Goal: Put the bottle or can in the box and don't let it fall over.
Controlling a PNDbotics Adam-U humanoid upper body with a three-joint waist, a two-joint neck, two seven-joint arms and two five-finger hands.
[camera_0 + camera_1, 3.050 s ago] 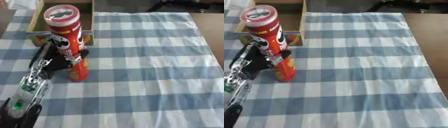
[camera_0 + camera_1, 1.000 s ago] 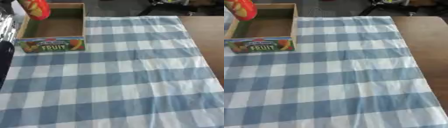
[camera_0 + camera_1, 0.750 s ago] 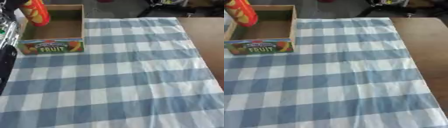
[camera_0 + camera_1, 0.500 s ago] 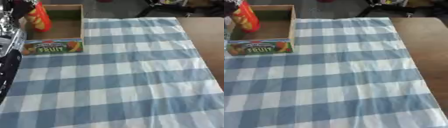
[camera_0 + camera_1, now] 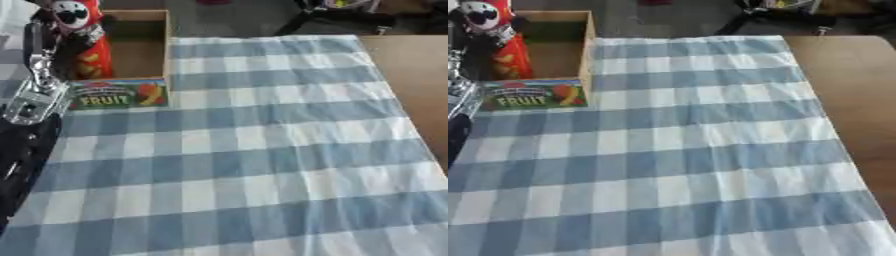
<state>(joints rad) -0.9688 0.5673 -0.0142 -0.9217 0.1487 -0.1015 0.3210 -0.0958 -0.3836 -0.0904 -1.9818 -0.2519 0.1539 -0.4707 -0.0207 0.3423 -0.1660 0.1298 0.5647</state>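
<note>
One red can [image 5: 87, 47] stands upright inside the cardboard box [image 5: 140, 55] at the far left of the tabletop [image 5: 411, 70], lower end down in the box's left part, close to the left wall. Can shows a white face graphic with black features near its top and yellow chip shapes lower down. Left hand [image 5: 63, 46] wraps the can from the left, dark fingers curled round its side, letting go of it. Silver and black forearm [image 5: 31, 102] runs down the left edge of the left eye view, over the box's near left corner and the cloth.

Box is open-topped, brown inside, sits on the far left corner of the blue and white checked cloth [image 5: 254, 150]. Front wall faces the camera with a colourful label [image 5: 531, 95] reading FRUIT, with fruit pictures beside the word. In the right eye view the can's top is cut by the upper edge, and its lower part is hidden behind the box's front wall.

Cloth covers most of the tabletop, slightly wrinkled toward the right side. Bare brown tabletop shows along the right edge. Dark objects [image 5: 798, 15] on the floor past the far edge, cannot make out what they are.

Right hand shows in neither view.
</note>
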